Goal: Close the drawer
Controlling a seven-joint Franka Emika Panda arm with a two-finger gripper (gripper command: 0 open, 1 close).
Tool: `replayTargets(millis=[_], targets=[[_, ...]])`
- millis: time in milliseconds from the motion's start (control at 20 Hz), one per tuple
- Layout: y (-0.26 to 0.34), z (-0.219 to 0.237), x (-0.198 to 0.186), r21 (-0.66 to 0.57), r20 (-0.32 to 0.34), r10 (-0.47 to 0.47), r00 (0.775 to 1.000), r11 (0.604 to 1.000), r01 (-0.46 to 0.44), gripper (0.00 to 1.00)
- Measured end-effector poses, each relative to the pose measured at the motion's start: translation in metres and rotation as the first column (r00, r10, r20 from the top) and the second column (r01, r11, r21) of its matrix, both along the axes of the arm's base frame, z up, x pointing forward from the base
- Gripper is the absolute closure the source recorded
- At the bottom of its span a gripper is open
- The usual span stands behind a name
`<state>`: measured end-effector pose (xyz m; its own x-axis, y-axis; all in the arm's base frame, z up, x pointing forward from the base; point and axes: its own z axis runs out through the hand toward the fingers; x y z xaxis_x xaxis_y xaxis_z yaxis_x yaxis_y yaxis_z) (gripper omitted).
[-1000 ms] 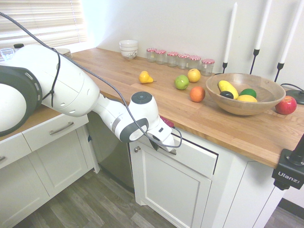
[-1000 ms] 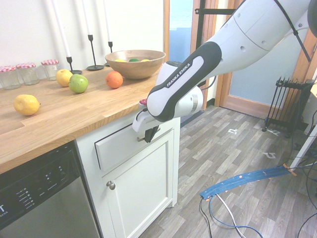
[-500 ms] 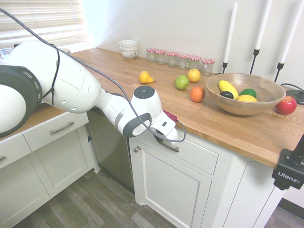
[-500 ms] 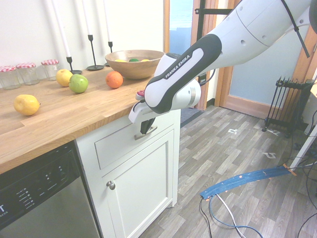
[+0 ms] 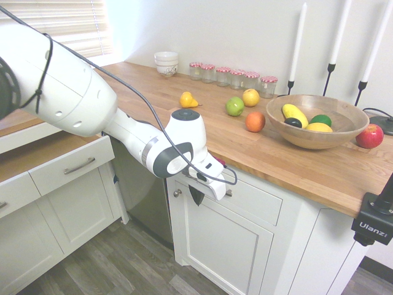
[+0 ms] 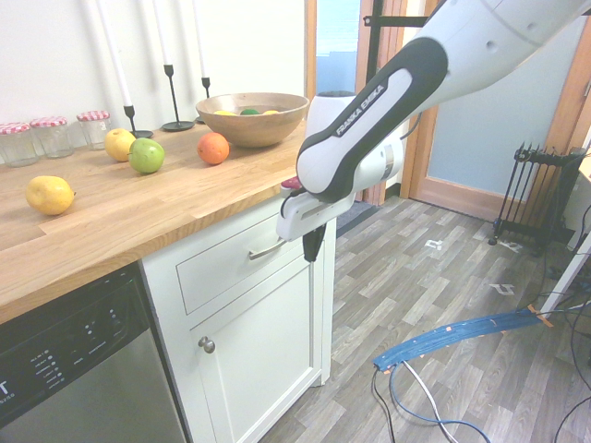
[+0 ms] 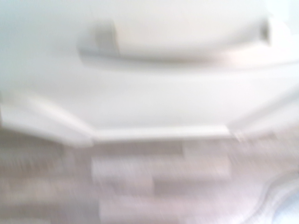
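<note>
The gripper was pressed shut; the drawer, probably rigid, was best held by its handle near frame centre.

Kitchen, with wooden countertop, dishwasher and fruit bowl

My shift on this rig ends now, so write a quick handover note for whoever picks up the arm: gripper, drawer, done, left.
Gripper: shut, holding nothing, pointing down just off the cabinet front, beside the handle.
Drawer: under the wooden countertop, its white front flush with the cabinet frame; silver handle free of the fingers.
Done: the drawer looks fully closed in both exterior views.
Left: nothing more to push, as far as I can tell; probably just back the arm away.
</note>
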<state>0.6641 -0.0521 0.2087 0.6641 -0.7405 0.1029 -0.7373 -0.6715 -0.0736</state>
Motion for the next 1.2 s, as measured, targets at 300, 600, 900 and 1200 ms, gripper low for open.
replayTargets(millis=[300,600,900,1200], targets=[[-0.011,0.053,-0.074,-0.003,-0.042,0.020,0.999,1.000,-0.020,1.00],[-0.022,0.089,-0.154,0.016,-0.046,0.007,0.999,1.000,-0.007,0.00],[-0.030,0.106,-0.179,0.019,-0.027,0.002,1.000,1.000,-0.002,0.00],[-0.030,0.110,-0.185,0.020,-0.021,0.004,1.000,1.000,-0.003,0.00]])
